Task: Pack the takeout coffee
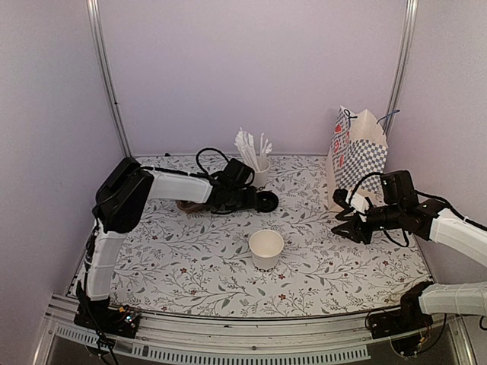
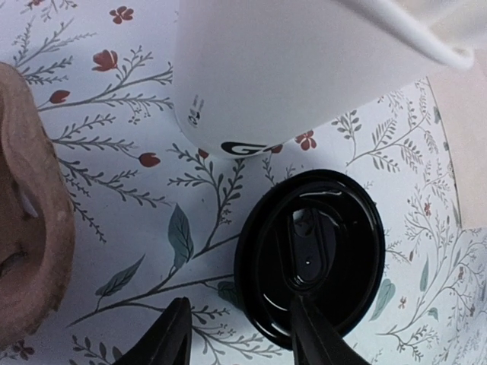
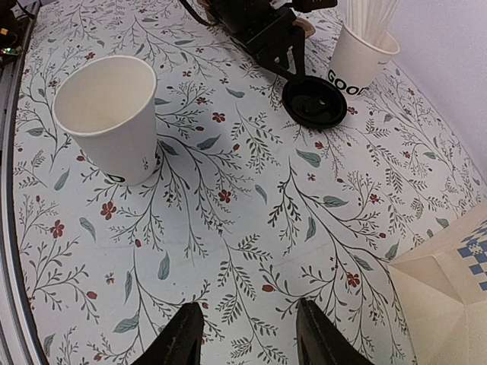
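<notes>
The takeout coffee cup (image 1: 266, 249) stands upright and uncovered at the table's middle, white with dark lettering low on its side (image 3: 106, 122). Its round black lid (image 1: 266, 201) lies flat on the table beside the straw cup (image 2: 335, 228) (image 3: 314, 103). My left gripper (image 1: 255, 199) is open just above the lid's near rim (image 2: 237, 304). One finger is over the lid's inside, the other over the bare table. My right gripper (image 1: 346, 224) is open over the table at the right, with nothing between its fingers (image 3: 247, 304).
A white cup of straws (image 1: 259, 175) stands just behind the lid (image 2: 289, 68). A brown pulp carrier (image 2: 30, 228) sits left of the left gripper. A chequered paper bag (image 1: 356, 156) stands at the back right (image 3: 449, 281).
</notes>
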